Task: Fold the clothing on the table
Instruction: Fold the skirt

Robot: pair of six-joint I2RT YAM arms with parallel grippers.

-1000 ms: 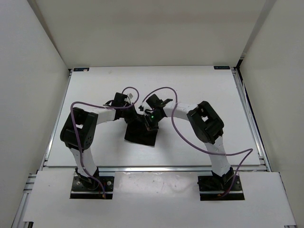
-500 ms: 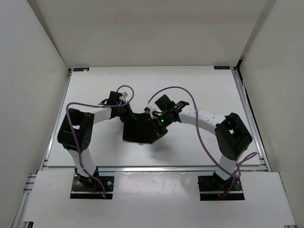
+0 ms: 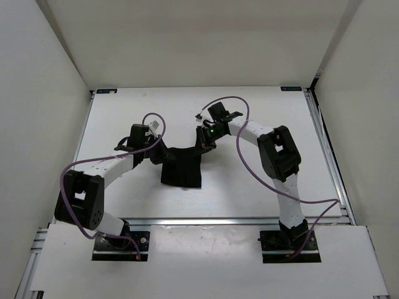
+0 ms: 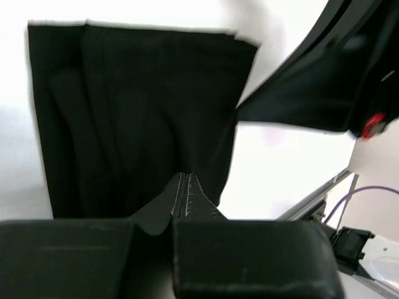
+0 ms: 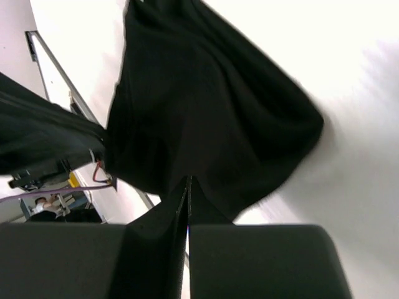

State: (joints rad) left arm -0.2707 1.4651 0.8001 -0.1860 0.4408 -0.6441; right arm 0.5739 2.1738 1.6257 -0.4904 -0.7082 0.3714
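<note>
With left gripper [image 3: 159,156] and right gripper [image 3: 201,144] each shut and empty above the clothing [image 3: 182,172], midway across the table [image 3: 124,112], watch for uneven pulling tugging one corner loose and skewing the fold.

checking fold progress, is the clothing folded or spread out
Folded: the clothing is a compact bundle with stacked layer edges visible in the left wrist view.

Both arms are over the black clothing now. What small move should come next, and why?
Probably open both grippers over the clothing, ready to grip it again. The left fingers and the right fingers are each shut on nothing, while the clothing lies on the table.
</note>
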